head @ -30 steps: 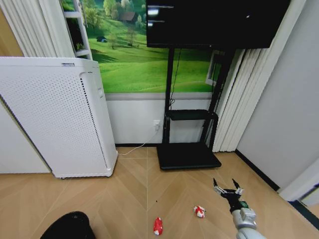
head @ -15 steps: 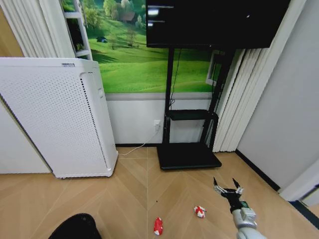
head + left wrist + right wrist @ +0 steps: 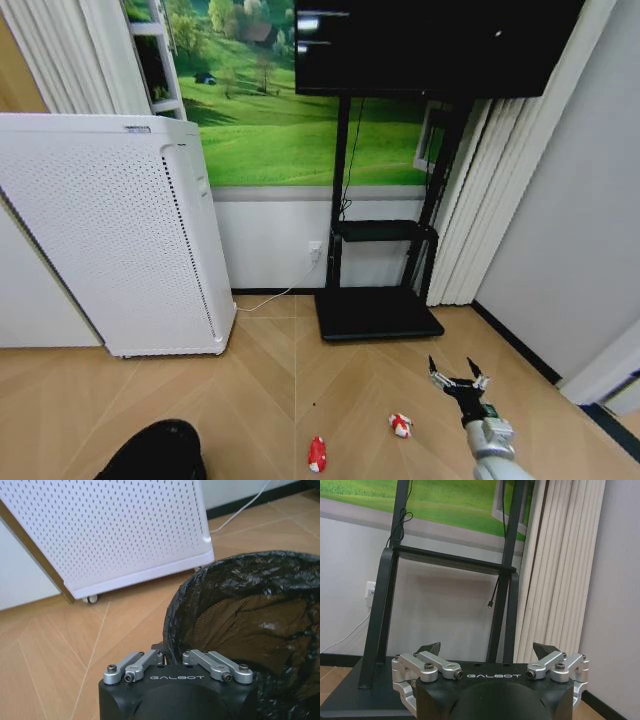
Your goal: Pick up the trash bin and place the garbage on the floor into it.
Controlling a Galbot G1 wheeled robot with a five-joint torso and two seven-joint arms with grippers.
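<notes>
Trash bin (image 3: 240, 625) clamped by the rim in the left gripper (image 3: 172, 661), low at front left, mouth up to take litter. Right gripper (image 3: 457, 381) spread wide, empty, hovering near the red-and-white piece (image 3: 400, 425) and red piece (image 3: 317, 454) on the floor (image 3: 270, 400), probably ready for picking.

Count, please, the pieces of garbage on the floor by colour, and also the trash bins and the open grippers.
Red garbage: 1
Red-and-white garbage: 1
Trash bin, black: 1
Open grippers: 1, the right gripper
Total: 4
</notes>
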